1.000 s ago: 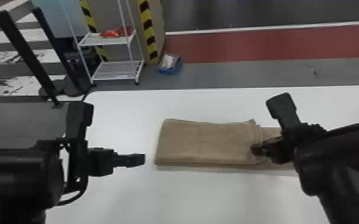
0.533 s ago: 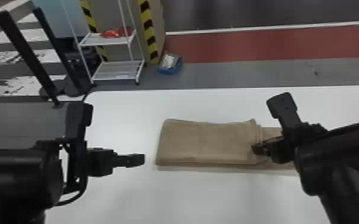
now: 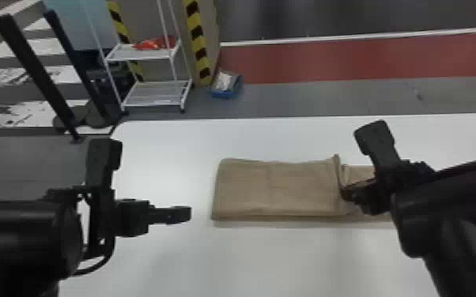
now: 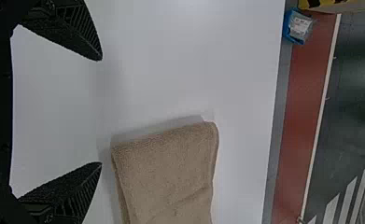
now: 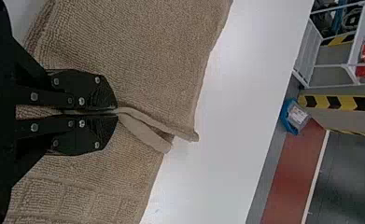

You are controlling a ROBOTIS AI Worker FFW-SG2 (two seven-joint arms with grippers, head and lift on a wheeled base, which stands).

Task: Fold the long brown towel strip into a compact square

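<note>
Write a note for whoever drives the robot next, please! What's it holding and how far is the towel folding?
Left gripper: jaws open and empty, left of the towel.
Right gripper: jaws shut on the edge of the towel's upper layer.
Brown towel: on the white table, the lower layer running on to the right, beneath the right gripper.
Done: one part lies over the other.
Left: not a compact square yet. Probably lay that edge flat, let go, then fold the longer lower part in.

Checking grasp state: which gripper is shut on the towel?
The right gripper, pinching a folded-over edge of the towel; the left gripper stands open, clear of it.
</note>
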